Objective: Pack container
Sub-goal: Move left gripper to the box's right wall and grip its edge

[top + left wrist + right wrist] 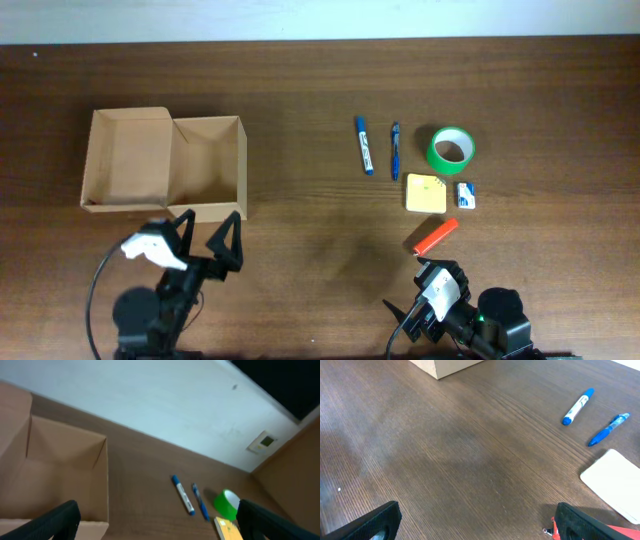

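The container (165, 160), a tan cardboard box, sits open at the left of the table with its flap lid folded out to the left. Nothing shows inside it. My left gripper (208, 232) hovers just in front of its near wall, open and holding nothing; in the left wrist view the box (55, 475) fills the left side between my spread fingers (55, 521). My right gripper (410, 288) is open at the front right. It is empty, and its right finger (585, 522) sits beside the tip of a red pocket knife.
Right of centre lie a white marker with a blue cap (363, 146), a blue pen (395, 150), a green tape roll (451, 149), a yellow sticky-note pad (426, 192), a small white-and-blue eraser (466, 195) and the red pocket knife.
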`<state>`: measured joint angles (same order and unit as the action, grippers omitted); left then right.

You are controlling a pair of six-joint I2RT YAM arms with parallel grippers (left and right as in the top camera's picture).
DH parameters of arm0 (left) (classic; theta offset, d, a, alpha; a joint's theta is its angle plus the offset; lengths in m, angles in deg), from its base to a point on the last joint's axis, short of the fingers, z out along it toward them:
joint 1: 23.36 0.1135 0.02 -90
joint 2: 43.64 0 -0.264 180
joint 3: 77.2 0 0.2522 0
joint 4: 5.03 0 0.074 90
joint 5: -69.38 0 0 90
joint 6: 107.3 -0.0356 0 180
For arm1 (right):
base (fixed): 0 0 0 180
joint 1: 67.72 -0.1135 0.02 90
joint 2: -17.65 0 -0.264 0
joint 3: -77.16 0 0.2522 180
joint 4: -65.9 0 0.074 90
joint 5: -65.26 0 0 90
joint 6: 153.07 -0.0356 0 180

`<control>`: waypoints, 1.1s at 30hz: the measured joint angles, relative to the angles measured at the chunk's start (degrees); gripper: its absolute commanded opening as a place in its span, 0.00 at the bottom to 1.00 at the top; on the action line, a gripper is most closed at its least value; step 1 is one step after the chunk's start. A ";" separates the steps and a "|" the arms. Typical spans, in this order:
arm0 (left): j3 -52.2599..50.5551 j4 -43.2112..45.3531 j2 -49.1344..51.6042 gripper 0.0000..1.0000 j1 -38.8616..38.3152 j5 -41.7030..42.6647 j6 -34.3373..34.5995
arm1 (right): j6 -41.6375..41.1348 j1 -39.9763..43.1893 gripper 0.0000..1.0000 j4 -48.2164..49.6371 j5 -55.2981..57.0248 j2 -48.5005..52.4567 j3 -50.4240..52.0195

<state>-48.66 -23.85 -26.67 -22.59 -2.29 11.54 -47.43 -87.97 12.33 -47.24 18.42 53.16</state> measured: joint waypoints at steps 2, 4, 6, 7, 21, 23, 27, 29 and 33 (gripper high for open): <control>2.95 -0.48 4.90 1.00 0.00 0.13 -0.09 | 0.02 0.00 0.99 0.02 0.02 0.00 0.00; 6.67 -1.88 10.47 1.00 0.00 0.31 -0.83 | 0.02 0.00 0.99 0.00 0.02 0.00 0.00; 11.65 -4.66 17.29 0.99 0.00 0.37 -2.32 | 0.02 0.00 0.99 0.04 0.09 0.00 0.02; 13.05 -5.16 19.08 1.00 0.00 0.35 -2.95 | 0.00 0.00 0.99 0.02 0.17 -0.04 0.02; 36.54 -19.67 44.76 0.99 -4.11 -2.71 -12.39 | 0.00 0.00 0.99 0.02 0.22 -0.09 0.02; 39.60 -21.75 46.99 1.00 -6.27 -5.46 -13.38 | 0.00 0.00 0.99 0.02 0.22 -0.09 0.02; 44.48 -25.92 51.39 1.00 -10.03 -10.43 -15.58 | 0.00 0.00 0.99 0.02 0.20 -0.09 0.02; 46.34 -28.02 54.01 1.00 -11.30 -12.04 -16.06 | 0.00 0.00 0.99 0.02 0.22 -0.09 0.02; 48.02 -29.79 59.34 1.00 -11.80 -13.84 -16.68 | 0.00 0.00 0.99 0.02 0.22 -0.09 0.02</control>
<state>-0.64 -53.64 32.68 -34.39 -16.13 -5.14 -47.43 -87.97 12.35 -47.02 18.34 53.19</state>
